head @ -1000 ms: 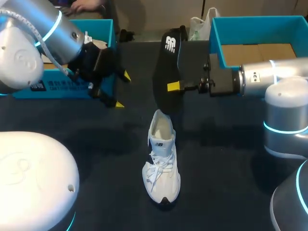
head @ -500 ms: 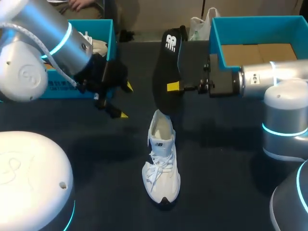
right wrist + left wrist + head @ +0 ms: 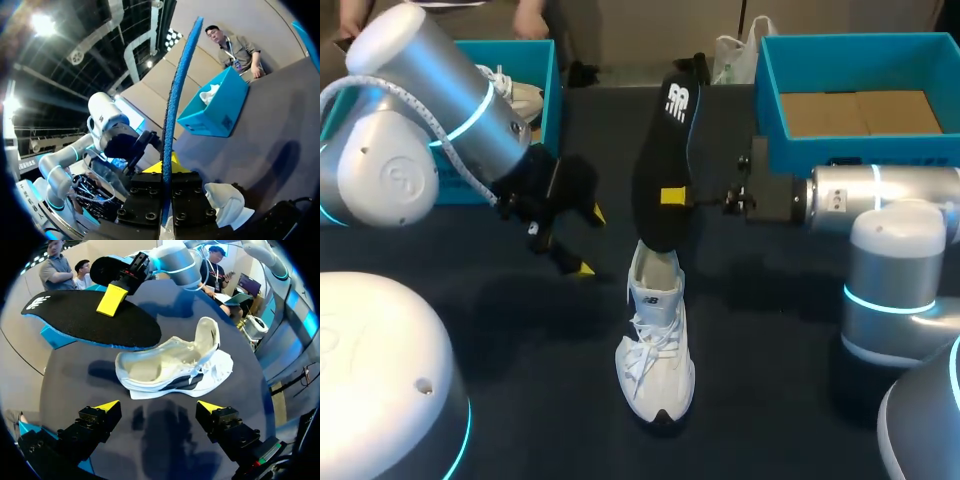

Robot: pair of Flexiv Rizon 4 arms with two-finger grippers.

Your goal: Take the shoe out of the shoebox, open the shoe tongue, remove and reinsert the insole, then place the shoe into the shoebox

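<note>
A white shoe [image 3: 655, 340] lies on the dark table, toe toward me, laces loose and its mouth wide [image 3: 175, 365]. Over its heel a black insole [image 3: 665, 160] with a blue edge hangs steeply tilted, its lower end at the shoe's opening. My right gripper [image 3: 672, 196] is shut on the insole's middle [image 3: 175, 100], which shows edge-on between its fingers. To the left of the shoe, my left gripper [image 3: 586, 240] stands open with nothing between its fingers. From the left wrist, the shoe lies ahead of this gripper [image 3: 157, 407] and the insole [image 3: 90, 317] is beyond it.
A blue shoebox [image 3: 770, 110] with a cardboard floor stands at the back right, behind my right arm. Another blue box [image 3: 542, 60] at the back left holds a second white shoe. A white bag [image 3: 730, 55] sits at the table's far edge.
My left arm has swung right and nearer, bringing its open gripper closer to the shoe. The right arm has lowered the insole a little, its lower end now at the shoe's heel opening.
</note>
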